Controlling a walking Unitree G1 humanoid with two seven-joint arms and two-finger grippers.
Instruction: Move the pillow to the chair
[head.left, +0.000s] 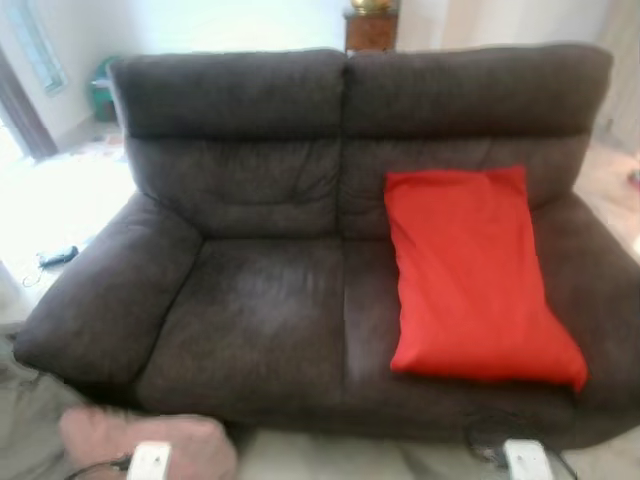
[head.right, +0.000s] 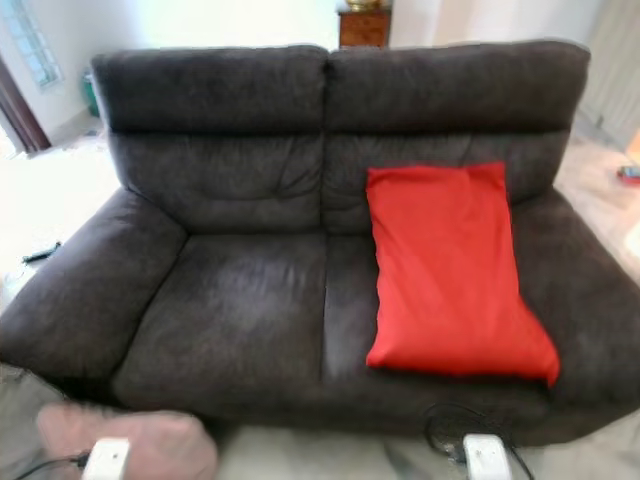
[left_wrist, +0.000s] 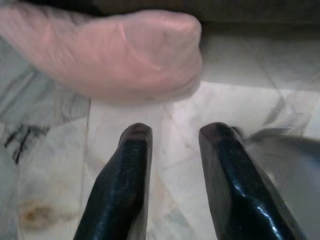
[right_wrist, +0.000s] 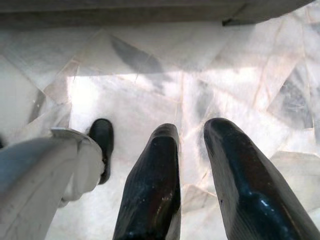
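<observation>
Lengthwise, red pillow (head.left: 470, 275) leaning on sofa (head.left: 240, 300) backrest, long axis front-to-back.

The sofa (head.left: 260, 300) looks like dark brown matt suede-ish cloth, kinda napped. The red pillow (head.left: 470, 275) is smooth plain fabric. Floor (right_wrist: 150, 100) is polished pale marble, and the left tool's fingers (left_wrist: 125, 190) are glossy black plastic.

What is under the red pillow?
The red pillow lies on the dark sofa's right seat cushion, its top leaning on the backrest. Anything beneath the pillow is covered, so I cannot tell.
</observation>
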